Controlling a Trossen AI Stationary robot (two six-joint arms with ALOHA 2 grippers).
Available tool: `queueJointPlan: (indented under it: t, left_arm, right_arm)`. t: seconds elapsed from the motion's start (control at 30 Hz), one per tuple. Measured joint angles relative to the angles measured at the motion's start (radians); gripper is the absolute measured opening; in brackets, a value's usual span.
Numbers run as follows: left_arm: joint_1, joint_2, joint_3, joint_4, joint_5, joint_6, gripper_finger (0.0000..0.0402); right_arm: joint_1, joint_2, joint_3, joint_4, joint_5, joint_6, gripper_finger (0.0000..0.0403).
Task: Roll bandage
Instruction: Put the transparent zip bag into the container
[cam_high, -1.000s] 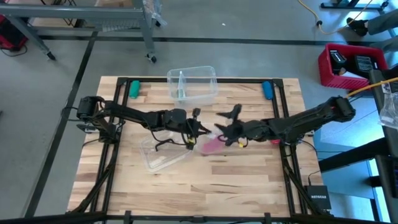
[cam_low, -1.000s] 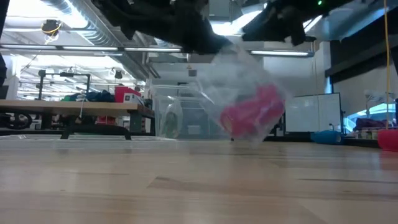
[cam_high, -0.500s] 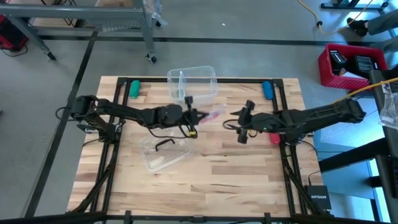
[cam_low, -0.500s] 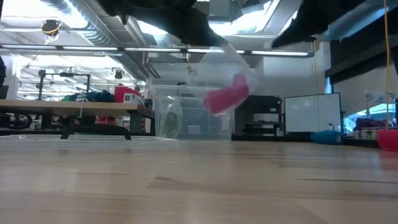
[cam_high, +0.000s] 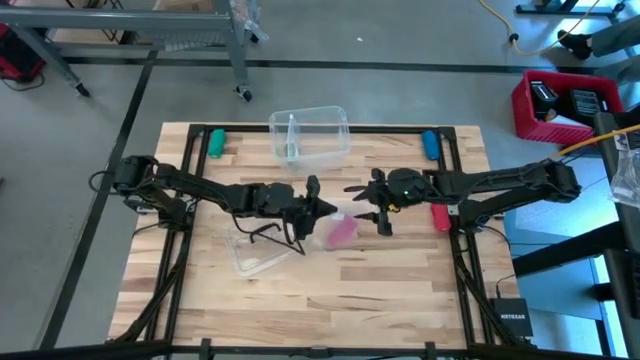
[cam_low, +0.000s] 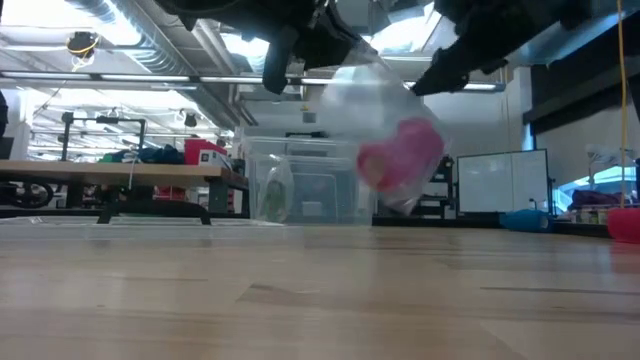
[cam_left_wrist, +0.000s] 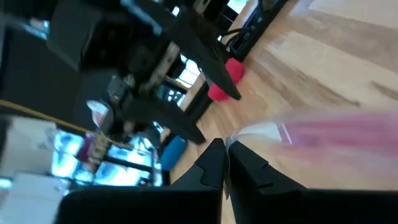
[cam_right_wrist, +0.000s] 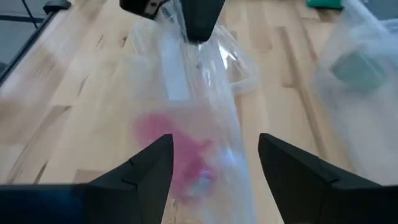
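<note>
Aloft, the left gripper (cam_high: 322, 208) pinches a clear wrapper (cam_low: 385, 100) holding the soft, light bandage (cam_high: 341, 231); the right gripper (cam_high: 368, 207), released, should grasp its lower end.

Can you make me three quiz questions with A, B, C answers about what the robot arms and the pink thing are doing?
1. Where is the pink bandage?
A. Inside a clear plastic wrapper hanging above the table
B. In the red bin
C. Lying flat on the floor

2. What colour is the stubby object under the right arm?
A. Green
B. Red
C. Yellow

3. How is the right pincer?
A. Shut on the bandage
B. Out of sight
C. Open, facing the wrapper

Answers:
1. A: the low view shows the pink inside clear plastic, pinched at the top by the shut left pincer.
2. B: the high view shows it red.
3. C: its fingers stand apart with the wrapper ahead.
</note>
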Motion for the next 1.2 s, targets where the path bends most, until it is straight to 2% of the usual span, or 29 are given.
queueJointPlan:
  t: [0.23,0.43,0.53,0.7,0.73,0.87,1.03,1.2]
  left_arm:
    - [-0.026,0.0,0.0,0.008,-0.002,0.1,0.0005]
    - [-0.035,0.0,0.0,0.008,-0.002,0.125,0.0003]
    - [-0.031,0.0,0.0,0.009,-0.003,0.127,0.0008]
    - [-0.03,0.0,0.0,0.009,-0.003,0.099,0.0012]
    - [-0.03,0.0,0.0,0.01,-0.003,0.099,0.0013]
    - [-0.03,0.0,0.0,0.01,-0.016,0.096,0.0031]
    - [-0.041,0.0,0.0,0.021,-0.164,-0.022,0.0084]
    - [-0.064,-0.028,0.0,-0.014,-0.379,-0.116,0.0131]
  right_arm:
    - [-0.052,0.092,0.0,0.046,-0.122,-0.032,0.0237]
    - [-0.065,0.107,0.0,0.051,-0.203,-0.042,0.0226]
    - [-0.063,0.106,0.0,0.049,-0.217,-0.063,0.0183]
    - [-0.063,0.106,0.0,0.046,-0.217,-0.086,0.0038]
    - [-0.063,0.106,0.0,0.047,-0.217,-0.096,0.002]
    - [-0.063,0.106,0.0,0.044,-0.215,-0.107,0.0021]
    - [-0.063,0.082,0.035,-0.03,-0.18,-0.102,0.0009]
    - [-0.063,0.072,0.174,-0.208,-0.088,-0.084,0.0007]
